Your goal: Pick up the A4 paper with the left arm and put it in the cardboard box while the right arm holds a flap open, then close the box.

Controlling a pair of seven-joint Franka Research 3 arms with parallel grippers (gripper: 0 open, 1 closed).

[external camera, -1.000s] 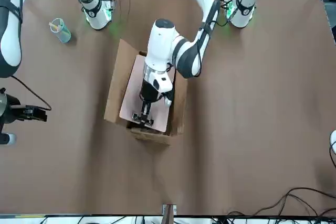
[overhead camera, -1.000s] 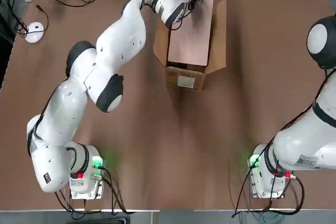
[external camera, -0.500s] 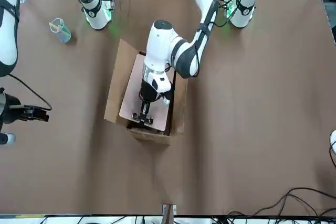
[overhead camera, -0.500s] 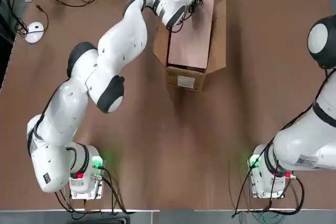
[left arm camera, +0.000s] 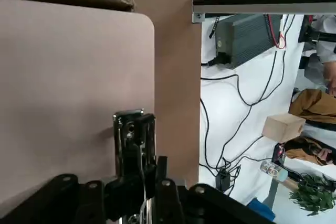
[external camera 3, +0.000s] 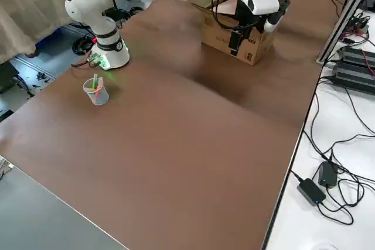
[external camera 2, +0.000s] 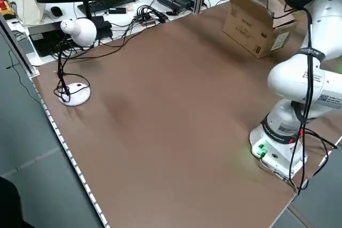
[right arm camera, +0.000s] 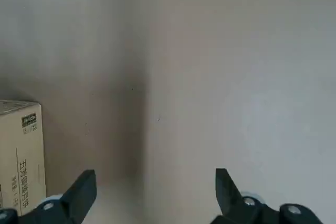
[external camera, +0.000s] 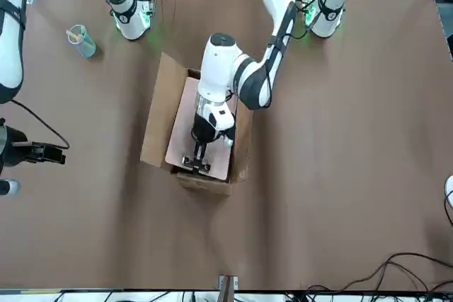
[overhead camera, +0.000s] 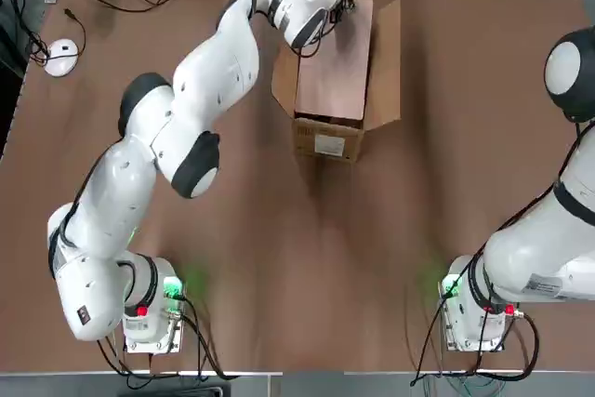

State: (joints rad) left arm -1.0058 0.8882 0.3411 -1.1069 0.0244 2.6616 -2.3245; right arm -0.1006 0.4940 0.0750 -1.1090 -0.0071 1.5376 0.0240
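Lowering the A4 paper (external camera: pixel 200 131) into the cardboard box (overhead camera: pixel 325 137), landmark for all that follows. Gripping the sheet's dark clip (left arm camera: pixel 134 129) at the short edge opposite the box's labelled end, with the left gripper (external camera: pixel 197 161) pinched shut on it above the open top. Lying tilted over the opening, between the two spread long flaps, and not yet resting flat inside. Hanging well apart from the box, at the table's side, the right gripper (right arm camera: pixel 152 195) with jaws spread wide and empty, holding no flap. Judging the insertion step as under way; calling next for sinking the sheet level into the box, releasing the clip, withdrawing, then folding the flaps.
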